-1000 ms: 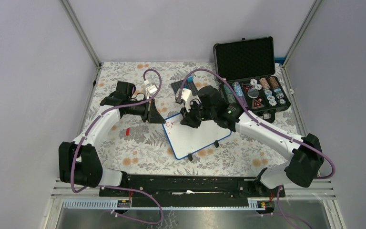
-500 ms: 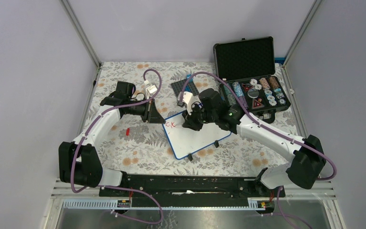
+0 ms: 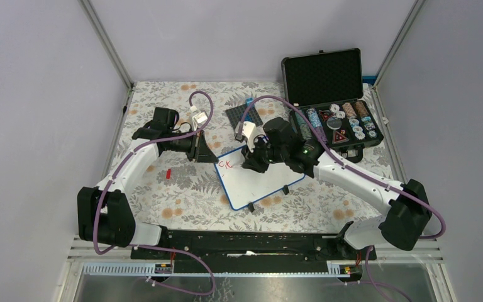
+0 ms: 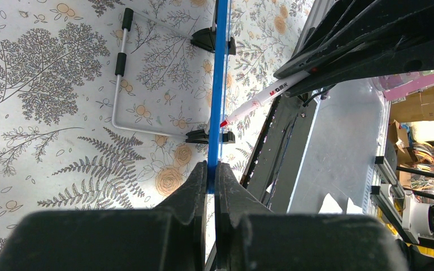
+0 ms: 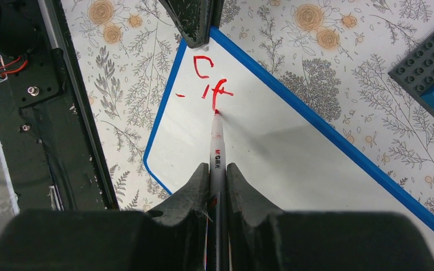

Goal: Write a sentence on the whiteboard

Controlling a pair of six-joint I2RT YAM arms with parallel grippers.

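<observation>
The whiteboard (image 5: 271, 147) stands propped up on the floral cloth (image 3: 163, 195) between the two grippers, turned at an angle, its blue rim all round.

The left gripper (image 4: 211, 167) is clamped on the board's rim at the corner nearest it. In its wrist view the rim runs straight out from between the closed fingers (image 4: 192, 186), seen edge-on as a thin blue line. Two black feet (image 4: 210, 39) sit on the board's lower edge, down at the cloth, both well away from the fingertips. A bent wire stand (image 4: 118, 84) spreads to one side of the rim, over the cloth.

The right gripper (image 5: 217, 168) is closed on a marker (image 5: 217, 144), which sticks straight out ahead of the fingertips. Its red tip touches the white surface. Just beyond the tip are red strokes (image 5: 203, 68) — a "C" and a couple of rougher marks — and past those, the left gripper's fingers on the corner.

Off to one side of the right gripper, past the board's long edge, a grey studded plate (image 5: 429, 62) lies on the cloth. In the top view an open black case (image 3: 331, 100) stands beyond that arm, with small round things in its tray. A small red piece (image 3: 168, 173) lies on the cloth near the left arm — well apart from the board.
</observation>
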